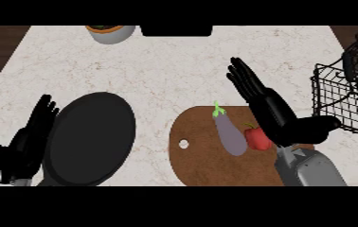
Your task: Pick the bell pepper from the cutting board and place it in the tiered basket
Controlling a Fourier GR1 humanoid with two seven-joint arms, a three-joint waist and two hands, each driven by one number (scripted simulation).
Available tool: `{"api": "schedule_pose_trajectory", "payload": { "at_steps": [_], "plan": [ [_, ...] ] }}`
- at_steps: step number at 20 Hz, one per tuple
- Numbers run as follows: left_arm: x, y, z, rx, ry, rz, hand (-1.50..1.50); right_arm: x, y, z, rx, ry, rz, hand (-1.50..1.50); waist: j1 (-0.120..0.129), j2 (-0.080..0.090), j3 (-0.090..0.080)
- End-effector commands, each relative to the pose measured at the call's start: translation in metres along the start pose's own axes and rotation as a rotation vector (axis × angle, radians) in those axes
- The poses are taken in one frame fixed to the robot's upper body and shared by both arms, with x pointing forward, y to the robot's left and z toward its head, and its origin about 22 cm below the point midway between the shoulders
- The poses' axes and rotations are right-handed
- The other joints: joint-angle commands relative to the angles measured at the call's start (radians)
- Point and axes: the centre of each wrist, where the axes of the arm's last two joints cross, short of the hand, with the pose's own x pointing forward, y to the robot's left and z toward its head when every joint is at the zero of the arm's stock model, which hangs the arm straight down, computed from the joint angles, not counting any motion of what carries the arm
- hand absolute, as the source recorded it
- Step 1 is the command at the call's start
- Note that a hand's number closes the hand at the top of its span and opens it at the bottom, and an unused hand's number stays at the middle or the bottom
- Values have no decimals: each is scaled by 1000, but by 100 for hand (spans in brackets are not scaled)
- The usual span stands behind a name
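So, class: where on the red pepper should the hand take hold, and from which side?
Grip the pepper round its body, coming from the right and above: the eggplant lies close on its left, and the open right hand is already on its right side.

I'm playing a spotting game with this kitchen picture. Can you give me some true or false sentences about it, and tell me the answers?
1. The red bell pepper lies on the cutting board. True.
2. The eggplant is inside the tiered basket. False: it lies on the board beside the pepper.
3. The right hand is open above the board. True.
4. The left hand holds the pepper. False: it rests open at the left edge.
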Motion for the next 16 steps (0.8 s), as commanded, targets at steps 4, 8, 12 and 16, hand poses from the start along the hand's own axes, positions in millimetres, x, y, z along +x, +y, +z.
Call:
{"api": "schedule_pose_trajectory", "payload": {
  "at_steps": [4,8,12,16],
  "plan": [
    [30,14,-29,51,-103,-195,0,11,-36,27,-314,-97,131,150,-34,-5,1],
    [20,18,-20,86,-74,-227,0,-17,-106,87,-727,177,434,150,-156,10,-14],
    [26,-2,-25,47,-75,-247,0,-31,-87,124,-1042,102,446,-150,-101,-9,0],
    [31,-16,-31,-4,-85,-266,0,5,-43,156,-1038,94,520,-150,-55,-10,-3]
  ]
}}
